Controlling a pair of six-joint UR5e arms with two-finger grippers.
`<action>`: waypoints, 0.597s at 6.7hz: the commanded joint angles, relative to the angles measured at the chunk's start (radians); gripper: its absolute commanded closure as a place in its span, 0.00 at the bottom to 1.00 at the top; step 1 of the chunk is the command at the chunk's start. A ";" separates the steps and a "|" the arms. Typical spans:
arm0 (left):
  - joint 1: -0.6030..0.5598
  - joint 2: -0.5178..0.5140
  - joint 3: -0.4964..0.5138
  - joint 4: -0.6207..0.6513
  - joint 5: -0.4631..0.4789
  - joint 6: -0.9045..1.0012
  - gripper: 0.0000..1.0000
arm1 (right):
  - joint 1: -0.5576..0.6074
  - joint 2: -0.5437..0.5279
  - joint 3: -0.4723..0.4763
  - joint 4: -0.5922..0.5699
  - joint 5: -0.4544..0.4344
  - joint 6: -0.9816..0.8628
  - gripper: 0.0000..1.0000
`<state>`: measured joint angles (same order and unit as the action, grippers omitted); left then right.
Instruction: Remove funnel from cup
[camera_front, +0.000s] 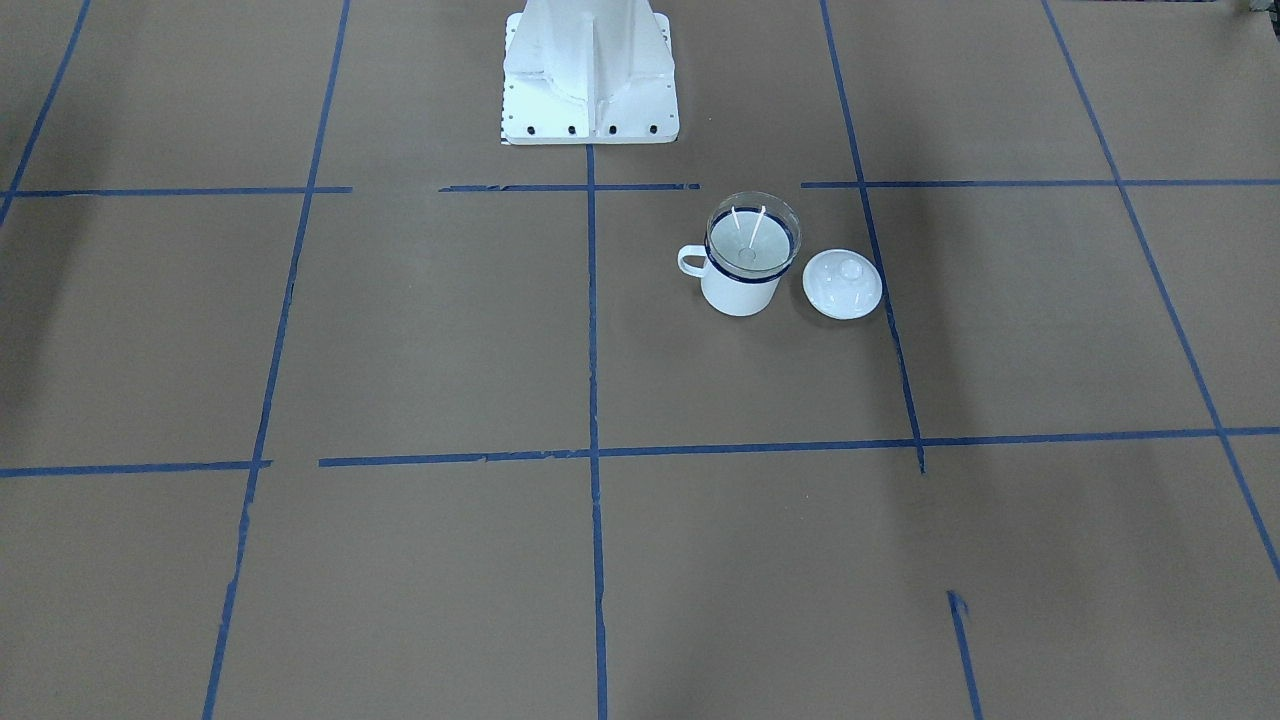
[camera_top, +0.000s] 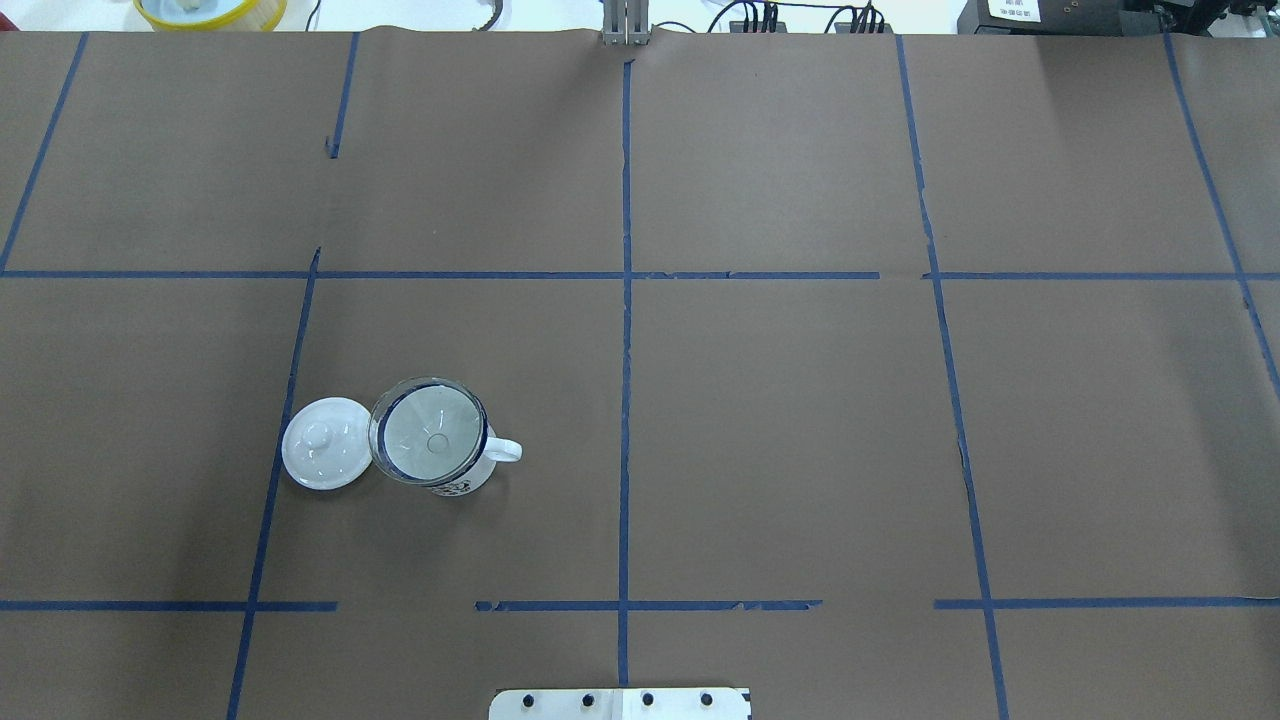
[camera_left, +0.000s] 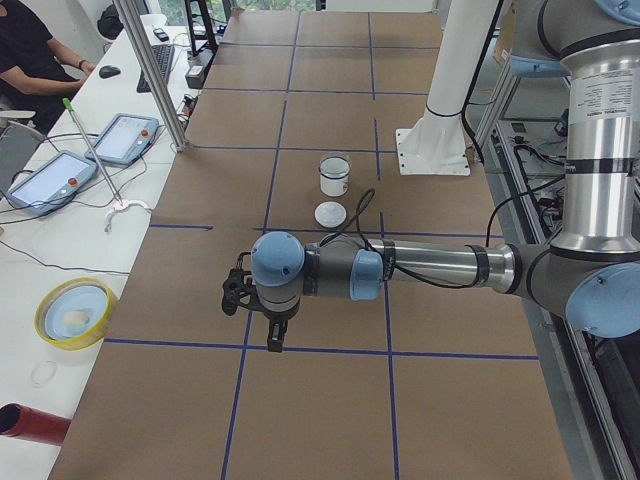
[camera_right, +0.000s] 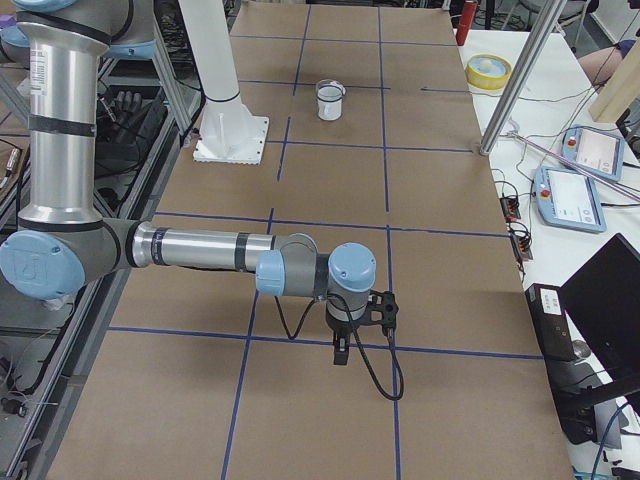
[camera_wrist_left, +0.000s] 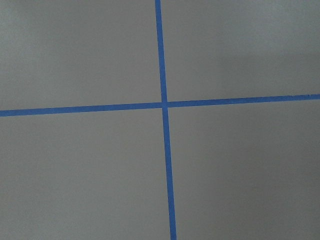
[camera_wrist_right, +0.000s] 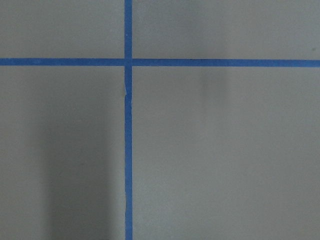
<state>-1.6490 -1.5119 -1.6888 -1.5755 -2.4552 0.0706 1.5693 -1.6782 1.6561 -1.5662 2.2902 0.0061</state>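
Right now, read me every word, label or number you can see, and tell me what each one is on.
Nothing can be read for certain.
On the left arm: print running up the upright link, too small to read.
On the right arm: similar print, too small to read.
On the cup: dark print low on its side, blurred.
On the black box past the table's far edge: a white label, too small to read.

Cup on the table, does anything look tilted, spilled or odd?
Nothing stands out. The funnel sits in the upright cup, the lid lies knob-up beside it, and no spill shows.
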 joint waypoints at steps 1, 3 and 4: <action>0.000 -0.001 -0.006 0.005 0.011 0.000 0.00 | 0.000 0.000 -0.001 0.000 0.000 0.000 0.00; -0.002 -0.001 -0.020 0.002 0.010 -0.012 0.00 | 0.000 0.000 0.001 0.000 0.000 0.000 0.00; -0.002 0.013 -0.012 -0.006 0.010 -0.003 0.00 | 0.000 0.000 0.001 0.000 0.000 0.000 0.00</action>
<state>-1.6500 -1.5078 -1.7032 -1.5751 -2.4458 0.0628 1.5693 -1.6782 1.6565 -1.5662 2.2902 0.0061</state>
